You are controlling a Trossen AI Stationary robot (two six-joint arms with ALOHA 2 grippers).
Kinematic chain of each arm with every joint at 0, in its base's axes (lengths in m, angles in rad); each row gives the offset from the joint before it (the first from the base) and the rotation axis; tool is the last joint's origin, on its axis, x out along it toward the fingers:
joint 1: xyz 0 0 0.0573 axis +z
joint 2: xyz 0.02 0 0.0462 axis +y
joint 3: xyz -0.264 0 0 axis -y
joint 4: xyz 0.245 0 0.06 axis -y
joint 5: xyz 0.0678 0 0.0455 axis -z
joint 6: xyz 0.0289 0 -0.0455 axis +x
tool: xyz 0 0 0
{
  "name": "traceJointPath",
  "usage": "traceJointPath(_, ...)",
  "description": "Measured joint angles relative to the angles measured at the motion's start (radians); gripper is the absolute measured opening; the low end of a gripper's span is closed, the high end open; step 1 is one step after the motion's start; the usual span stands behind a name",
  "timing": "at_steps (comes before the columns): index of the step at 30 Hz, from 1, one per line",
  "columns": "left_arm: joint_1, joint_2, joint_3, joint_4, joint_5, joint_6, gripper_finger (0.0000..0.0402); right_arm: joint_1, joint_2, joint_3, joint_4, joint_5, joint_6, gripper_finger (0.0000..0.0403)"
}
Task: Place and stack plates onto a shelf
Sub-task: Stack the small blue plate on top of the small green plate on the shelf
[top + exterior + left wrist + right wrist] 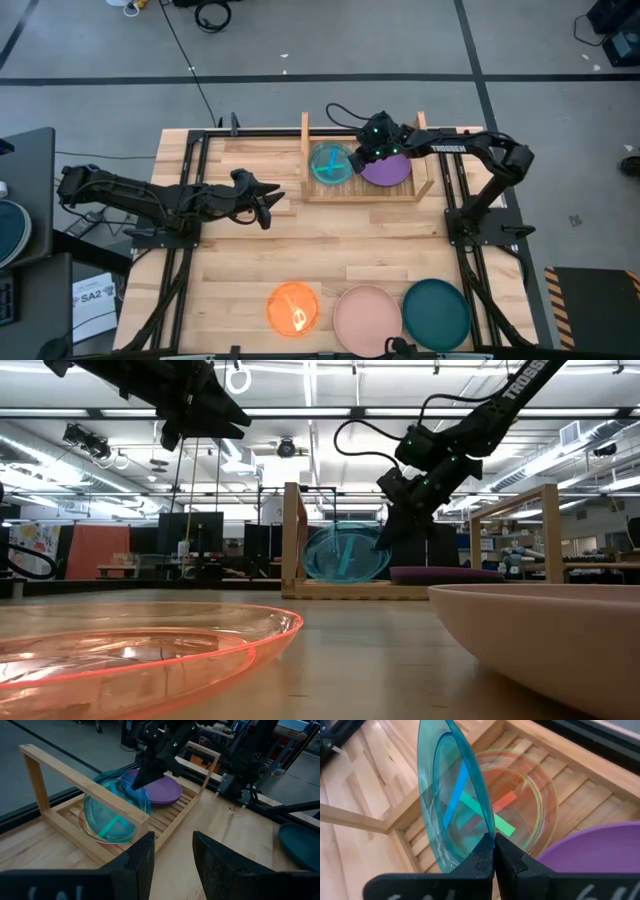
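Room: workshop-looking space with a grey floor, and the plank tabletop [250, 250] sits in a black frame.
Right gripper: right gripper [493, 851] is over the left half of the shelf, fingers pinched tight on the rim of the blue plate [452, 795], so it's holding that one.
Blue plate: translucent, tipped up steeply on edge, with a blue tape strip stuck on it.
Under the blue plate: a clear stack lies flat on the slats, a reddish plate with a green-rimmed one nested in it, plus green and red tape strips stuck on them. Can't tell if the blue plate's lower edge is touching that stack or just above it.
Purple plate: purple plate [388, 168] lies flat in the right half of the shelf, right beside the stack.
Shelf: the shelf [315, 195] is at the far middle of the table, slatted, with upright side boards.
Left gripper: left gripper [270, 205] hangs over bare table left of the shelf, well apart from it, fingers spread a bit and nothing in them.
Near edge: orange plate [293, 306], pink plate [366, 318] and teal plate [436, 312] sit in a row.
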Motion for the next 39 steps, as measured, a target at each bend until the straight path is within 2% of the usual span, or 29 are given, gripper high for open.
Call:
traceJointPath(8, 0.0, 0.0, 0.0, -0.002, 0.0, 0.0, 0.0139, -0.004, -0.007, 0.0, 0.025, 0.0, -0.002, 0.0013)
traceJointPath(19, 0.0, 0.0, 0.0, -0.006, 0.0, 0.0, 0.0139, -0.004, -0.007, 0.0, 0.025, -0.001, -0.002, 0.0038)
traceJointPath(39, 0.0, 0.0, 0.0, -0.006, 0.0, -0.001, 0.0139, -0.004, -0.008, 0.0, 0.024, 0.002, -0.004, 0.0146)
